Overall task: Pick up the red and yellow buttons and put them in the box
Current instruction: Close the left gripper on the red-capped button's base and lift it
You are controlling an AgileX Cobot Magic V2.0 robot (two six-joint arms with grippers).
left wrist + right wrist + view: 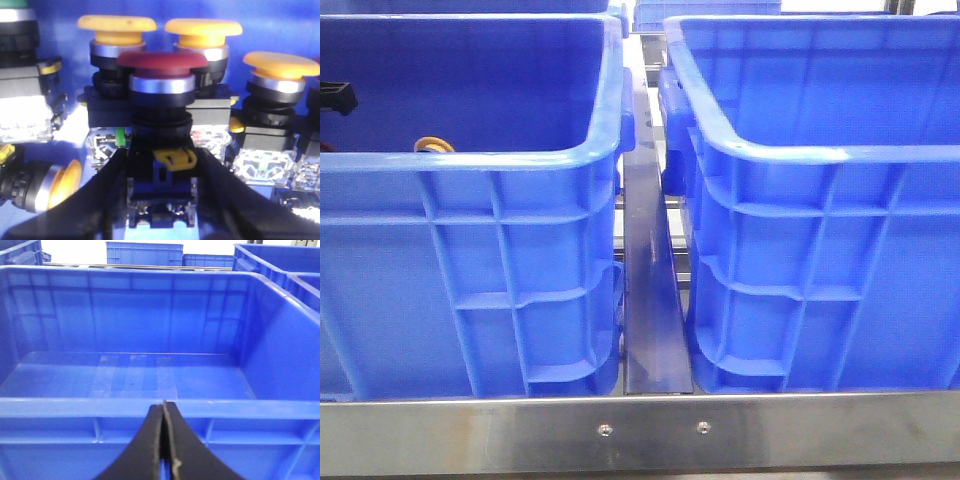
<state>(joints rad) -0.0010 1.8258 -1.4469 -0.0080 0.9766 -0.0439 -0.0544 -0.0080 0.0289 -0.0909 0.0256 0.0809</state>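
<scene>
The red button (162,61) is sitting among yellow buttons (117,24), its dark base standing between the spread fingers of the left gripper (161,200); whether they are touching it, I cannot tell. The right gripper (164,440) is pressing its fingers together, holding nothing, just before the box (160,407).

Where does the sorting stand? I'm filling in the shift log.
Nothing looks delivered: the box seen from the right wrist is bare inside. In hand: the left tool is open around the base of a red button. The right tool is shut, empty. Left: lifting it, and the yellow buttons.
</scene>
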